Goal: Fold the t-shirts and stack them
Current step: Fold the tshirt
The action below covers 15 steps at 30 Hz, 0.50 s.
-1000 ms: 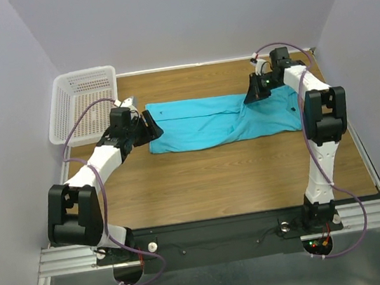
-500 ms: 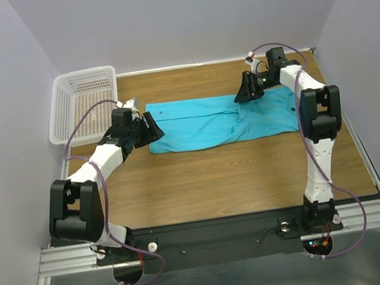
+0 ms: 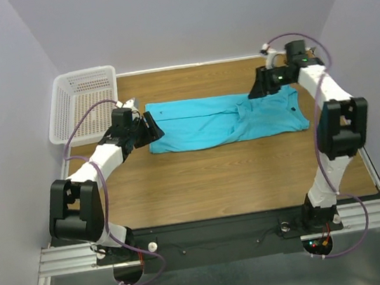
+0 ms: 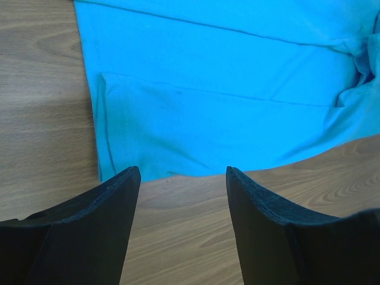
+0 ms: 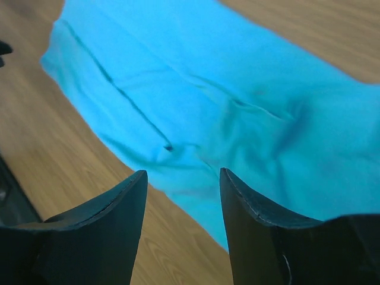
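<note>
Turquoise t-shirt (image 3: 201,123) flat on counter (image 3: 216,174), mid-frame: soft, limp, light. Likely pinch edge corners. Left gripper (image 3: 150,127), right gripper (image 3: 258,90) both agape, empty.

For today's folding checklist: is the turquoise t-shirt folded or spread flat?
Partly folded: the t-shirt lies as a long band; an overlapping layer shows in the left wrist view; not compact.
</note>
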{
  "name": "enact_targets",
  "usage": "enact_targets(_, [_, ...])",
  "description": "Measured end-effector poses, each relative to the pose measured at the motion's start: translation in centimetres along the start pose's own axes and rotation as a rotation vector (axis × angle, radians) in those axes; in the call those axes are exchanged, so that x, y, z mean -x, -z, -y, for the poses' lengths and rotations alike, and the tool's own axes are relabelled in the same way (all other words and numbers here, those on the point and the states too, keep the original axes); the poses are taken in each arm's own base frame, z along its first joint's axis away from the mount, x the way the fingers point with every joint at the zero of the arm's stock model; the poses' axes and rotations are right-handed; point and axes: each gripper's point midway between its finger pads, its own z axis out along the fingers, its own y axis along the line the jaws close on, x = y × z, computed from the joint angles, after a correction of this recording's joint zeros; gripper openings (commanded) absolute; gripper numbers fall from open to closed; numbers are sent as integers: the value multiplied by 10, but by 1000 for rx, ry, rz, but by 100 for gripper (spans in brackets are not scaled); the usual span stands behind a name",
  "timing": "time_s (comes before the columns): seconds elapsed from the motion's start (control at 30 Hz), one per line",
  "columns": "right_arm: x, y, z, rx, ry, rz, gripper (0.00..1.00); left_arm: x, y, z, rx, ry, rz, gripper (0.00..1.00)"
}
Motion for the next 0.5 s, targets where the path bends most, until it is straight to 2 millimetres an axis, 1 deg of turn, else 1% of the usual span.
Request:
enact_targets(0.07, [9,46,19,-117,29,72,56,0,0,-1,6,5,2,70])
enact_targets(0.1, [11,62,28,-156,35,98,55,0,0,-1,6,8,3,70])
enact_targets(0.13, [11,85,45,-215,34,128,54,-2,-1,-2,9,13,4,70])
enact_targets(0.17, [9,101,60,-266,26,145,54,-4,-2,-4,13,17,1,70])
enact_targets(0.2, [4,117,79,-325,13,153,53,-7,-3,-5,18,22,-7,70])
enact_targets(0.23, [-5,131,98,-382,-6,152,52,-10,-4,-7,22,25,-13,70])
enact_targets(0.3, [-20,137,118,-435,-30,122,49,-16,-8,-10,34,30,-31,69])
enact_targets(0.33, [-28,133,126,-447,-40,96,49,-18,-10,-11,39,31,-37,69])
enact_targets(0.4, [-36,122,133,-446,-44,62,49,-22,-13,-13,48,32,-47,69])
enact_targets(0.43, [-42,113,137,-439,-49,36,49,-23,-13,-14,50,33,-49,69])
enact_targets(0.5, [-51,100,143,-432,-63,2,49,-22,-13,-13,49,37,-46,69])
